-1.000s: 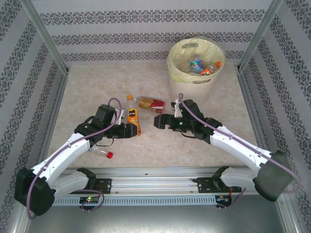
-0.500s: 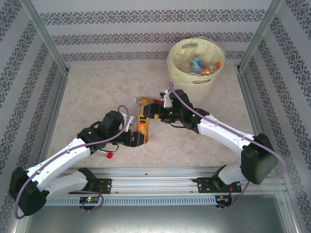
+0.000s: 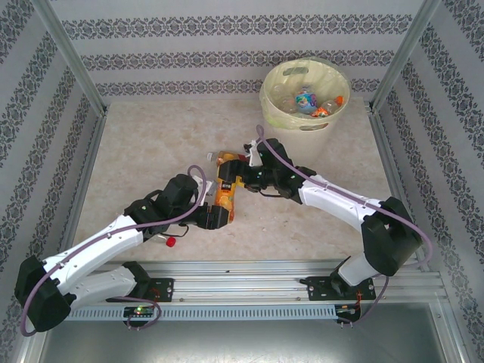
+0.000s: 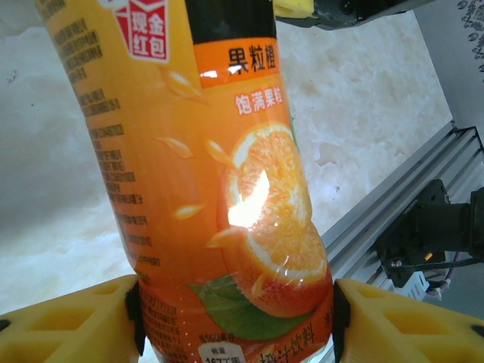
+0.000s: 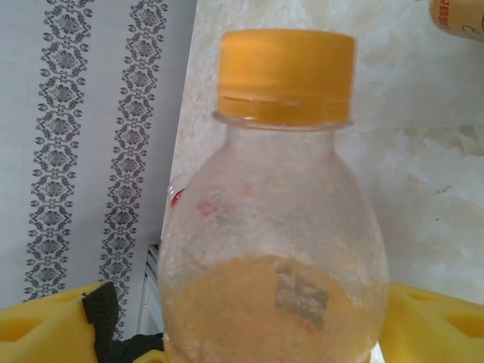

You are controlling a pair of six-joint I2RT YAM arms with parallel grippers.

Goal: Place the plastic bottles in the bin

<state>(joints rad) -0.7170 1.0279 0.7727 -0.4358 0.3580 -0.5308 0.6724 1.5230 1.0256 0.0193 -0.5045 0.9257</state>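
1. Right gripper (image 3: 242, 178) has come over the orange-capped bottle (image 5: 280, 212), jaws wide around it, not clamped.
2. Left gripper (image 3: 219, 217) clamps the orange juice bottle (image 4: 219, 189); both are well apart from the bin (image 3: 304, 125), so carrying remains.

Lab test cell, aluminium frame (image 3: 69, 59), wallpapered panels (image 3: 227, 30)

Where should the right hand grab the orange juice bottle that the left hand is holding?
Grip the orange juice bottle on its clear shoulder below the orange cap. The left hand clamps the labelled lower body, so only the top is free. Bring the right hand from the side, one finger either side of the round wall.
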